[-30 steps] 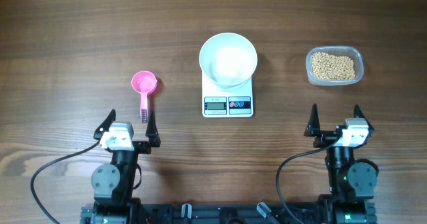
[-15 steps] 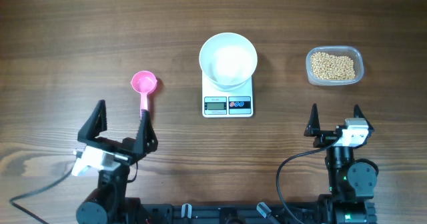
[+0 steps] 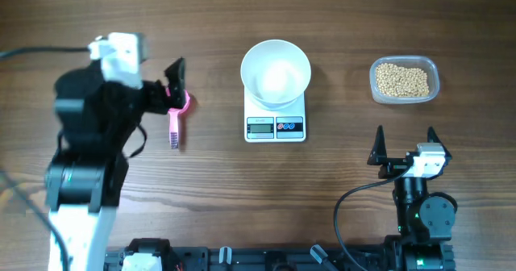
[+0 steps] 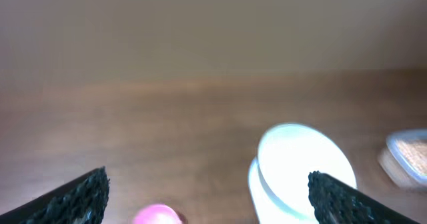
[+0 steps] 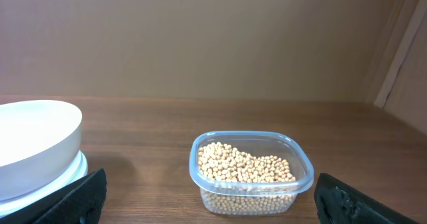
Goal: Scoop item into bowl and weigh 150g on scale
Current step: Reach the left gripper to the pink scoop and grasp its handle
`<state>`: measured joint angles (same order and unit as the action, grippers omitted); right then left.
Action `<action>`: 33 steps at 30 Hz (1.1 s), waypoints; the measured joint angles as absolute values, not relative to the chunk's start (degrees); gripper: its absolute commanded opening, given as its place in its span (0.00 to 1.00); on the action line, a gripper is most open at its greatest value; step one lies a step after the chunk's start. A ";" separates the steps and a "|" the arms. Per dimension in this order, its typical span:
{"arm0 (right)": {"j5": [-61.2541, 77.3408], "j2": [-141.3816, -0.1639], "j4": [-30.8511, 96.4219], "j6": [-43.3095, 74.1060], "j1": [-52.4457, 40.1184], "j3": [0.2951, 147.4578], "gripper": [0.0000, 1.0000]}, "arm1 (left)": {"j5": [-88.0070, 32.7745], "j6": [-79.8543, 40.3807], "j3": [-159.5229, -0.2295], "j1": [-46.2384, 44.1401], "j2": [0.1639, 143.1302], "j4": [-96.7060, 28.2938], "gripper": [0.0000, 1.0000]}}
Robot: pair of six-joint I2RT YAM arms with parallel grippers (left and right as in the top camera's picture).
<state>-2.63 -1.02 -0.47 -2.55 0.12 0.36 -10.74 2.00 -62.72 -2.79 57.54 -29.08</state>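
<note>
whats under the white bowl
The bowl sits on the scale. Its display and button strip show at the near edge; the platform beneath the bowl is covered.

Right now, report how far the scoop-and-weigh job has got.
Done: the bowl sits empty on the scale. In hand: the left gripper, open and holding nothing, hovers over the pink scoop. Left: grasp the scoop, move beans from the clear tub into the bowl, weigh them. The right gripper rests open near its base.
</note>
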 measured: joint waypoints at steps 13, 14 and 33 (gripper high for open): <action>-2.66 -0.99 -0.47 -2.55 0.12 0.36 1.00 | -22.06 -2.24 -87.13 18.57 92.64 -74.19 1.00; -2.66 -0.99 -0.47 -2.55 0.12 0.36 1.00 | -24.12 -0.69 -86.76 19.31 95.39 -74.65 1.00; -2.66 -0.99 -0.47 -2.55 0.12 0.36 1.00 | -35.59 13.45 -71.18 19.90 113.45 -60.29 0.92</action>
